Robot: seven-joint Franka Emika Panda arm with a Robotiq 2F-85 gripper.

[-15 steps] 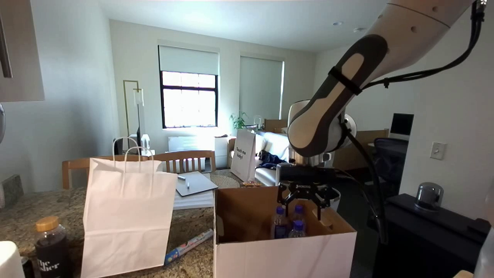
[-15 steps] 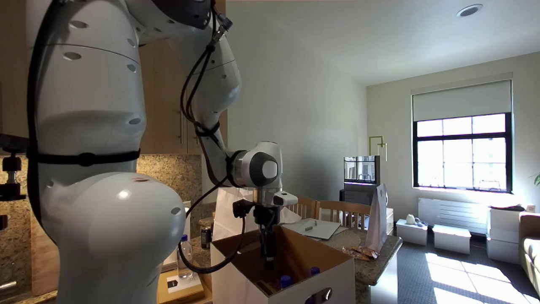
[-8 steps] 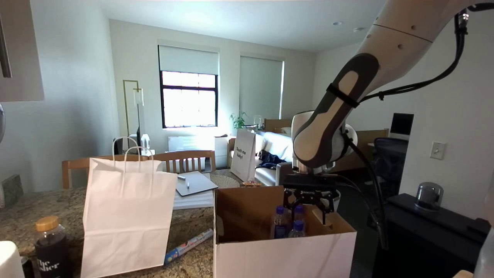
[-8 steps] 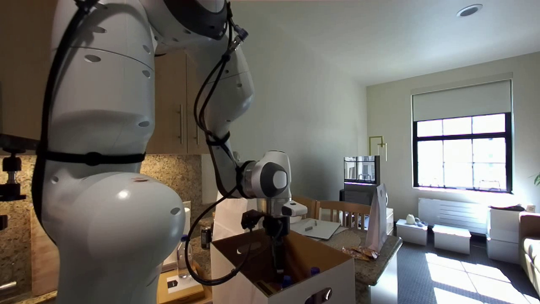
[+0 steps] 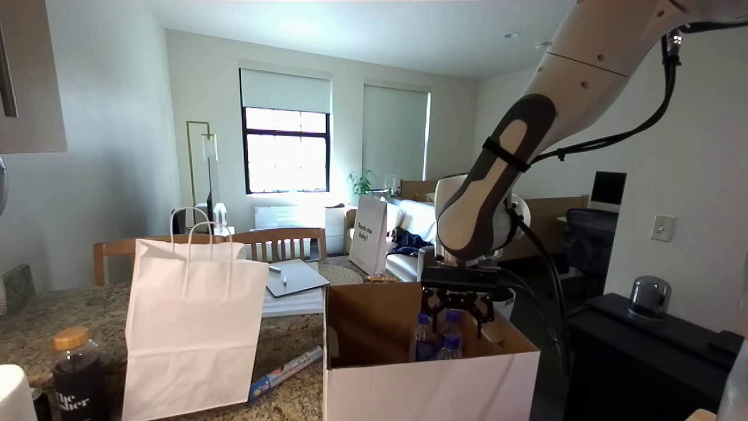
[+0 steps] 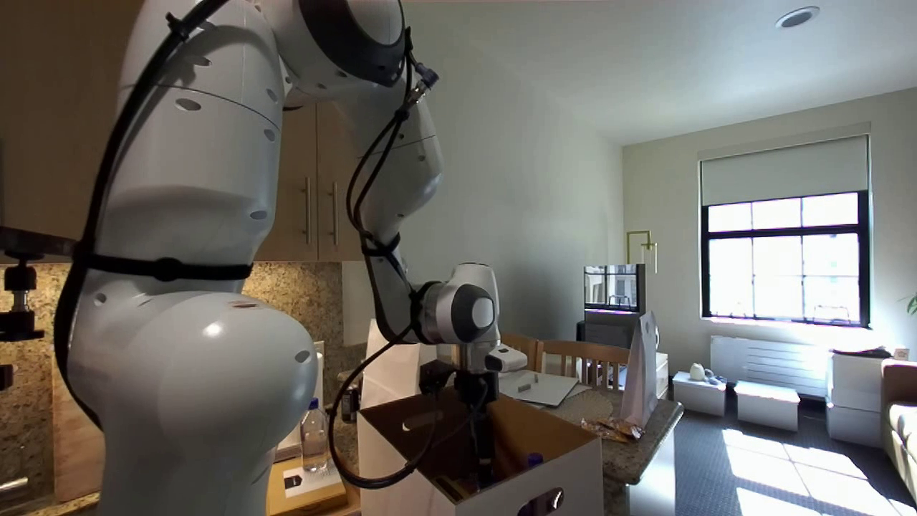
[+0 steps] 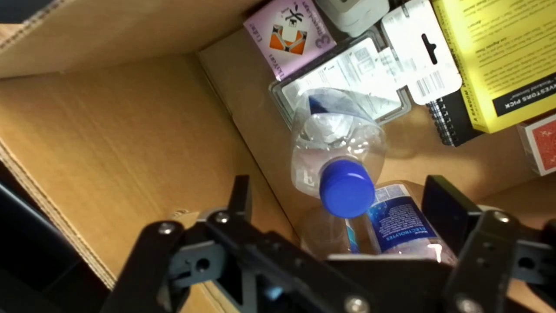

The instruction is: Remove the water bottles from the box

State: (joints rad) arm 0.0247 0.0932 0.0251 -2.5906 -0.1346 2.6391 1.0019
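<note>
Speckled surface [image 5: 64, 307] carries a bag [image 5: 196, 333] near the box [image 5: 429, 386]. Bottles [image 7: 336, 143] stand in the box, where the gripper [image 7: 339, 189] hangs, spread wide.

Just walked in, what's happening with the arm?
The robot arm has its open fingers down in the cardboard box, apparently to take out the water bottles. One blue-capped bottle shows between them in the wrist view, not gripped. Three bottles are visible inside the box in an exterior view; another bottle stands outside it.
</note>
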